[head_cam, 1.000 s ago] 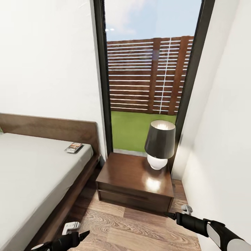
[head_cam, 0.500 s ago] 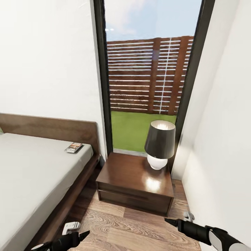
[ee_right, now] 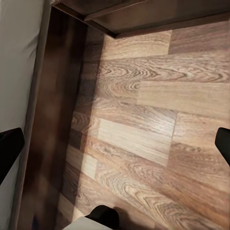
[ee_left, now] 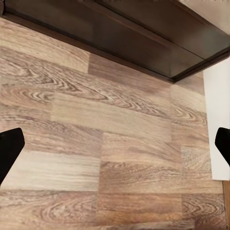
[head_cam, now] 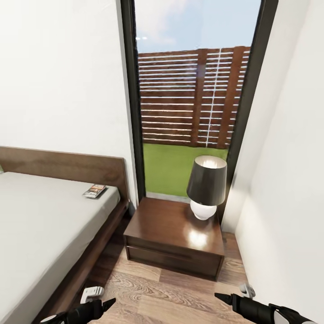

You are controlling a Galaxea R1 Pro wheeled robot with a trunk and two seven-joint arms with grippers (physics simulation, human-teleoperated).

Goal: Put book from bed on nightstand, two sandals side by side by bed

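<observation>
With the book (head_cam: 95,191) lying near the headboard corner of the bed (head_cam: 40,220), both grippers wide open and empty, roll closer, then reach the left gripper (ee_left: 115,143) over the mattress edge.

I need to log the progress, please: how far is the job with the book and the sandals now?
Nothing looks done yet. The book lies on the bed near the headboard, and the nightstand carries just a lamp. Both end effectors are open and hold nothing, low over the wood floor. Left: move the book, then find and pair the sandals.
</observation>
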